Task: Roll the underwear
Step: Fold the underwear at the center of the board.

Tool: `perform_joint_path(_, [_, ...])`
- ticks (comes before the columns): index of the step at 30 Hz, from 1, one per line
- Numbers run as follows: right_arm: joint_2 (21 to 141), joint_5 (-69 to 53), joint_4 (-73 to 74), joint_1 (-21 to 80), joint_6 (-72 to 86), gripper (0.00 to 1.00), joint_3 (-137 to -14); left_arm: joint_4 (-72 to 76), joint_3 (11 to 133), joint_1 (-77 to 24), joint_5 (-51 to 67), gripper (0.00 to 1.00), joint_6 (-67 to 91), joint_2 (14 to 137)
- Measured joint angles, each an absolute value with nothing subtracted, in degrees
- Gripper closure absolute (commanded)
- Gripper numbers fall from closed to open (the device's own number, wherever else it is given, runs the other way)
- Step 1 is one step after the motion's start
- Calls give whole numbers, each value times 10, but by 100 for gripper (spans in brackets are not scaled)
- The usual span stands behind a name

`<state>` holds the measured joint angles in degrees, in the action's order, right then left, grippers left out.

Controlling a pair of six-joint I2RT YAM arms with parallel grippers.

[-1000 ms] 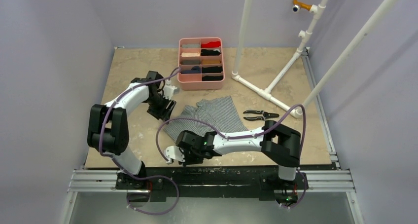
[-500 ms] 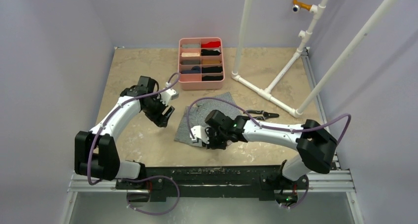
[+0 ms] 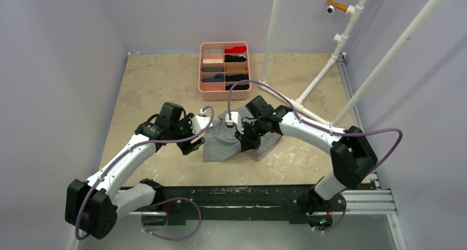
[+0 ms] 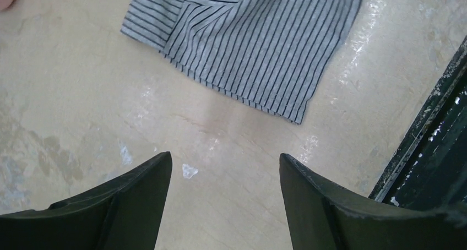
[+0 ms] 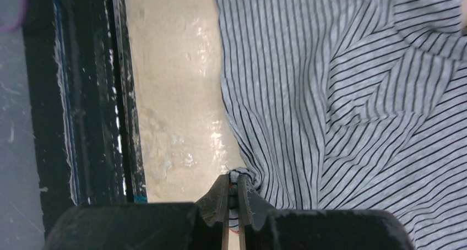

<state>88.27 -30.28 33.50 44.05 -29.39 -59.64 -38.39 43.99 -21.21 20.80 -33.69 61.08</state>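
The underwear [image 4: 248, 46] is soft, matt striped cloth; the table [image 4: 82, 123] is glossy, mottled, stone-like.

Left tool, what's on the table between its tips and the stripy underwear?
Nothing, just bare table, as the left wrist view shows. The left tool is open, short of the stripy underwear.

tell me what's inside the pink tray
Small cloth bundles sit in the pink tray's compartments: grey, peach, red, black and blue. Anything beneath those bundles is covered.
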Motion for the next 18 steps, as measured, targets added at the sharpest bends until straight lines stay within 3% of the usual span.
perform_joint_path(18, [998,-461,399,295,-311,100,-685,-335,428,-459,103,41,-387,738])
